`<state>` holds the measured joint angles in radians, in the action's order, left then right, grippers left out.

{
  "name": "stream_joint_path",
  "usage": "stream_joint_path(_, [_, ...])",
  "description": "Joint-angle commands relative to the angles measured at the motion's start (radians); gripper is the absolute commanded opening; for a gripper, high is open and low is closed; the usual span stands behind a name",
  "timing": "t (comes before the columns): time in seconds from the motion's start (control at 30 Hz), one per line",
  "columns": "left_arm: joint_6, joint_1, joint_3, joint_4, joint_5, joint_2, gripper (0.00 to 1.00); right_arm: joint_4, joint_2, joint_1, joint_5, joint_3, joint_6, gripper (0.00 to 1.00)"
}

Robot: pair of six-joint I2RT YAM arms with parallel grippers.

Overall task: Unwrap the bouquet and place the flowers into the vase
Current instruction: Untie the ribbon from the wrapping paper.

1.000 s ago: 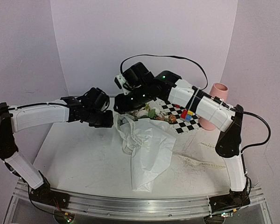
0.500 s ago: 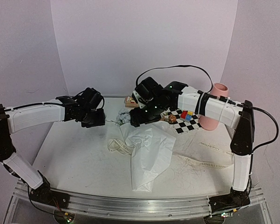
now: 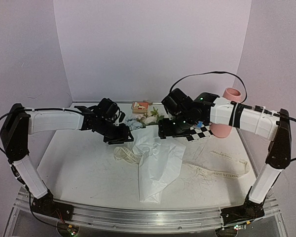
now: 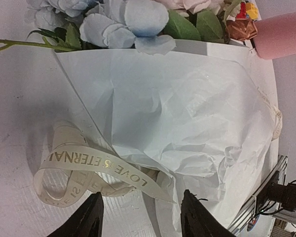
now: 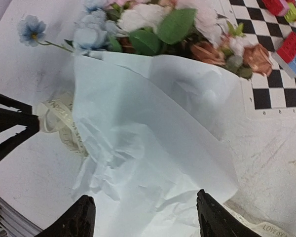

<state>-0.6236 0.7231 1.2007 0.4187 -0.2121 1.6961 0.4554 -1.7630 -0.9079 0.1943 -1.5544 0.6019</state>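
Centrally, the wrapped bouquet [image 3: 155, 153] lies on the bench [image 3: 84, 168] — left gripper [image 4: 140, 200] and right gripper [image 5: 144, 200] both hover spread, empty, above it.

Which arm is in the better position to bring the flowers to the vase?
Right, probably. The vase stands on the right side, beside that arm, and the open right gripper hovers over the wrapped flowers. The left gripper, open too, is by the ribbon, farther away.

Both arms reach inward, forearms low and near level. Left claw [image 3: 120, 138]: jaws apart, empty. Right claw [image 3: 164, 132], well to its right: jaws apart, empty.
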Motion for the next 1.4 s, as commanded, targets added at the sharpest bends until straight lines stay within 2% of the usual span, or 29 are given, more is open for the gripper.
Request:
stream_joint_path(0.0, [-0.014,0.0,-0.004,-0.037,-0.077,0.041,0.55,0.018,0.101,0.056,0.002,0.124,0.107,0.82])
stream_joint_path(0.03, [-0.019,-0.001,-0.005,-0.038,-0.078,0.047,0.55,0.016,0.123,0.062,-0.001,0.159,0.121,0.88])
stream_joint_path(0.1, [-0.029,0.0,-0.008,-0.036,-0.08,0.054,0.55,0.009,0.154,0.081,-0.015,0.21,0.154,0.91])
stream_joint_path(0.33, [-0.064,0.0,-0.015,-0.035,-0.041,0.083,0.55,-0.096,0.263,0.172,-0.16,0.415,0.227,0.97])
stream_joint_path(0.53, [-0.124,-0.006,-0.01,0.046,0.084,0.141,0.55,-0.225,0.301,0.192,-0.272,0.531,0.234,0.98])
stream_joint_path(0.7, [-0.193,-0.037,-0.021,0.102,0.146,0.175,0.47,-0.31,0.314,0.192,-0.294,0.588,0.261,0.98])
stream_joint_path(0.8, [-0.234,-0.066,-0.044,0.143,0.253,0.132,0.44,-0.361,0.316,0.192,-0.311,0.604,0.265,0.98])
stream_joint_path(0.97, [-0.315,-0.102,-0.128,0.18,0.497,-0.05,0.43,-0.433,0.294,0.192,-0.342,0.612,0.259,0.98])
stream_joint_path(1.1, [-0.346,-0.14,-0.12,0.302,0.696,-0.102,0.42,-0.528,0.265,0.192,-0.395,0.617,0.263,0.98])
stream_joint_path(1.27, [-0.342,-0.173,-0.056,0.404,0.843,-0.155,0.42,-0.57,0.226,0.192,-0.447,0.574,0.267,0.98])
stream_joint_path(1.37, [-0.317,-0.174,-0.04,0.388,0.829,-0.2,0.46,-0.578,0.216,0.192,-0.468,0.55,0.257,0.98])
